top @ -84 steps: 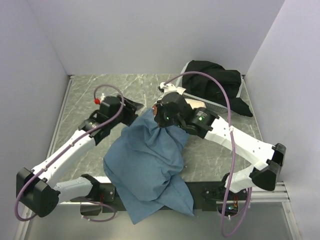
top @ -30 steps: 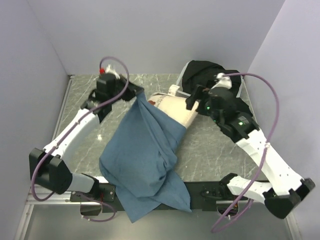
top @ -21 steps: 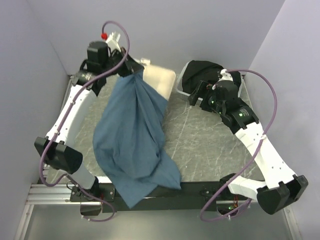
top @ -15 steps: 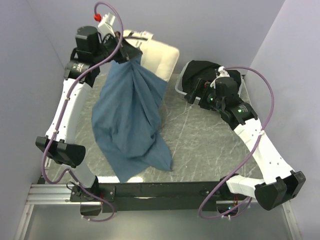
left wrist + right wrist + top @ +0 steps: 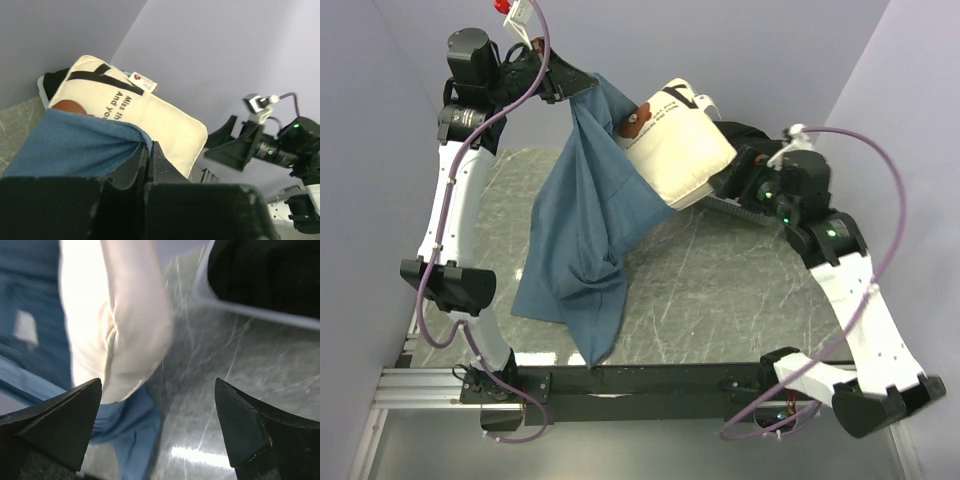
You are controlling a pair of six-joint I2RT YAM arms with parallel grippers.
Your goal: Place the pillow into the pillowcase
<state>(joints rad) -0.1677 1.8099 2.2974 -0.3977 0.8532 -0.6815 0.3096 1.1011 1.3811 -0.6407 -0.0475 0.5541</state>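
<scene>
my left end effector (image 5: pixel 582 88), clamped on the wrinkled dusty-blue fabric pillowcase (image 5: pixel 585 220), has hoisted it above the counter's (image 5: pixel 740 300) far edge, so the plump cream pillow (image 5: pixel 680 150), half inside, may slide deeper; my right end effector (image 5: pixel 157 390) gapes wide.

Black print on pillow (image 5: pixel 159 120) reads "Miss th…" / "And yo…", rest under pillowcase (image 5: pixel 75 147). Sewn tag (image 5: pixel 142 81) unreadable.

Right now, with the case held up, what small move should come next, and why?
Probably nudge the pillow down with the right hand, which is open beside it. The left hand pinches the pillowcase rim up high, yet most of the pillow sticks out of the opening.
</scene>
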